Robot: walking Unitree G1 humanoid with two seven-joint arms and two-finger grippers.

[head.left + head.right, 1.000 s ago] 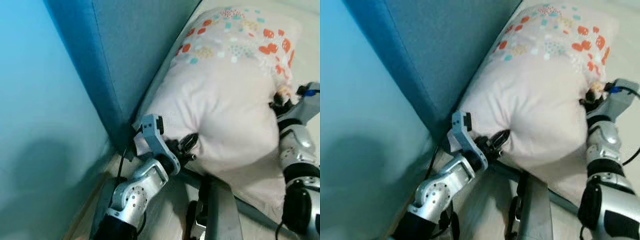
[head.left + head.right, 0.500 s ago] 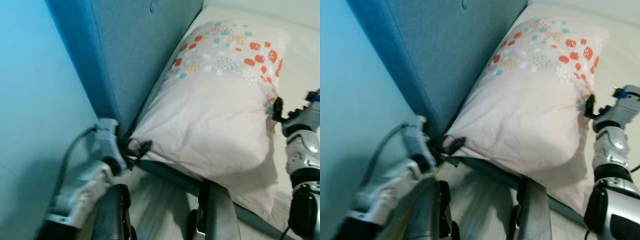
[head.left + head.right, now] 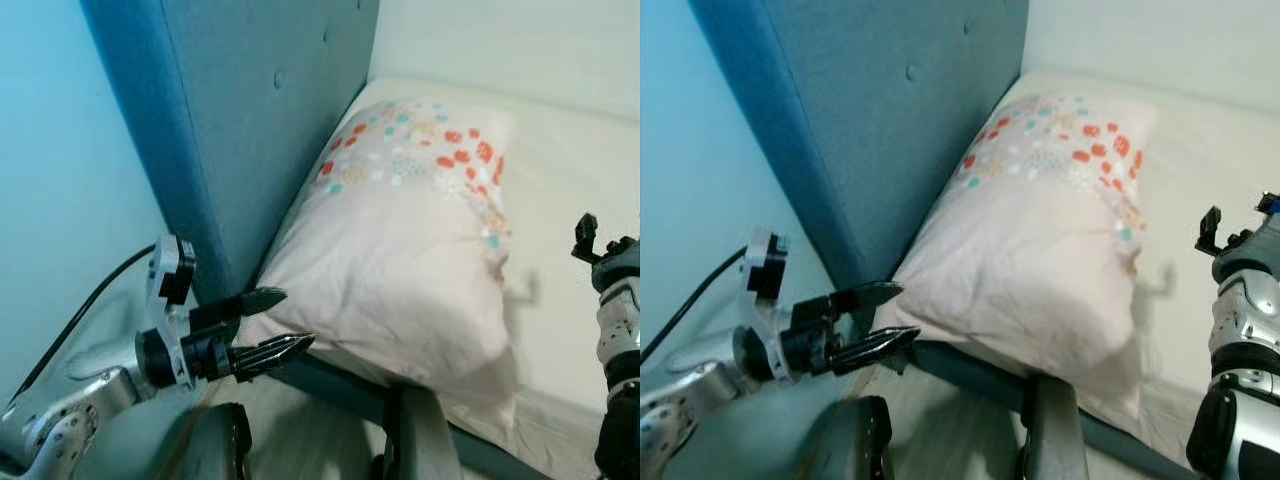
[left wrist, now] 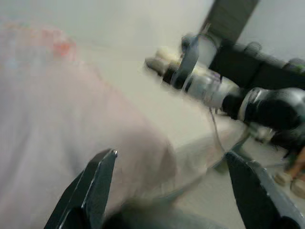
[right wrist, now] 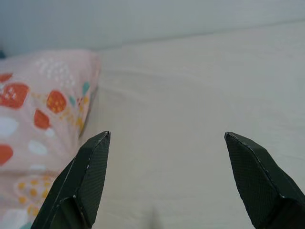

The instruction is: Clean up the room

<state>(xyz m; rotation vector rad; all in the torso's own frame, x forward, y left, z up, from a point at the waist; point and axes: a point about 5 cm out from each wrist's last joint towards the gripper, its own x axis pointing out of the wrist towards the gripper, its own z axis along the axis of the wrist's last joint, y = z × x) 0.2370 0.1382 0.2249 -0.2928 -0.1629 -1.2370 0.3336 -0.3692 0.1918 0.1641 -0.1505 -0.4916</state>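
Pillow (image 3: 400, 260) — pale pink, with orange and teal spots toward its far end — lying flat on the cream mattress (image 3: 580, 180), its long side against the blue upholstered headboard (image 3: 250, 130); its near corner overhangs the dark bed frame edge (image 3: 330, 375). Left gripper (image 3: 278, 322) held just off that near corner, fingers (image 3: 270, 352) parted and holding nothing, tips pointing toward the pillow but not touching it; a black cable (image 3: 80, 310) runs back from its wrist along the light blue wall (image 3: 60, 200). Right gripper (image 5: 167, 138) hovering over bare mattress beside the pillow's other long edge, clear of it — fingers (image 5: 90, 167) spread wide, holding nothing; the silver right arm (image 3: 1240, 340) rises at the picture's right edge.
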